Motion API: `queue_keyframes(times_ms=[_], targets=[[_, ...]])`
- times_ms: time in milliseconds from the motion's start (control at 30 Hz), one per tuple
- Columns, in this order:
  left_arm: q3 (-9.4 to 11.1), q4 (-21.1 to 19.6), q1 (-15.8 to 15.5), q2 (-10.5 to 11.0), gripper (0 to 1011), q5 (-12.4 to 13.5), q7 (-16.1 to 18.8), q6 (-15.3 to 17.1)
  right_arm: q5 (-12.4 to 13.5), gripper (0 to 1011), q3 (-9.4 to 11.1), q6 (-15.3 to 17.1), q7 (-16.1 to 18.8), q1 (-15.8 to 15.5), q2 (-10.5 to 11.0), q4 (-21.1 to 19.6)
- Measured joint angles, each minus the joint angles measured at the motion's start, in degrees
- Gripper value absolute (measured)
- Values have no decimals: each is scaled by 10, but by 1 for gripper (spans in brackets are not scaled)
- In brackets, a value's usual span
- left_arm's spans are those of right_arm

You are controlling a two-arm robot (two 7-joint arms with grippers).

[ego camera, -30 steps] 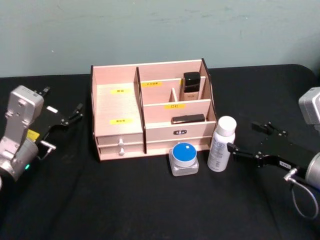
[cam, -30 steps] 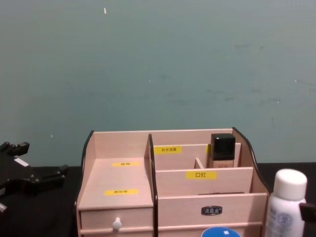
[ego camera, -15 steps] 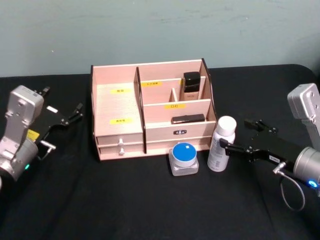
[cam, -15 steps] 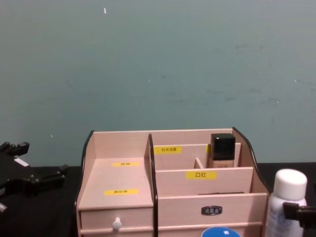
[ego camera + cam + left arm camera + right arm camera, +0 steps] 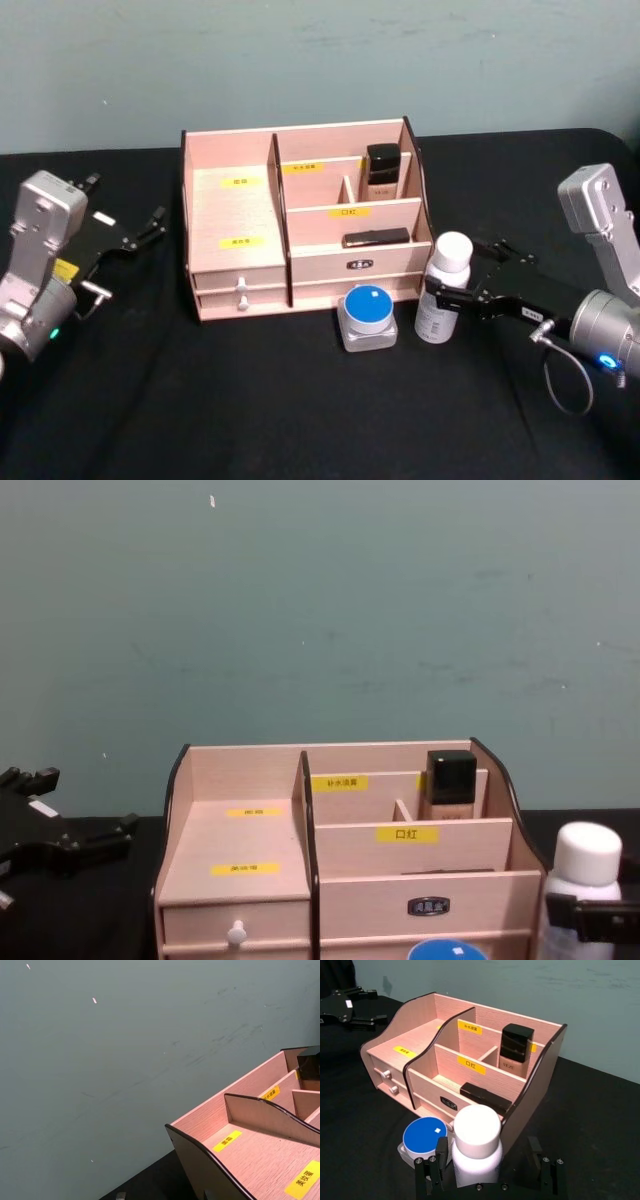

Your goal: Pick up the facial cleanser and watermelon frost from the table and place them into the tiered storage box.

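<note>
White-capped bottle (image 5: 441, 303) stands upright beside the blue-lidded jar (image 5: 367, 316), in front of the tiered storage box (image 5: 235, 210). Right gripper (image 5: 487, 1160) straddles its body, jaws unclenched. Probably light, smooth and tippy, so squeeze mid-body. Left gripper (image 5: 125, 205) idles left of the box, jaws spread.

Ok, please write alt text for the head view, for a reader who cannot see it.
The open right gripper straddles a white bottle standing by a blue-lidded jar, before the tiered storage box. The left gripper sits open, left of the box.
</note>
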Motion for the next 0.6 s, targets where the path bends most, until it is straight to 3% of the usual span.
queue_keyframes(times_ms=[600], targets=[[0,0,0,0,1009,0,0,0,-23,1003,-26,-4,0,30,-16,32]])
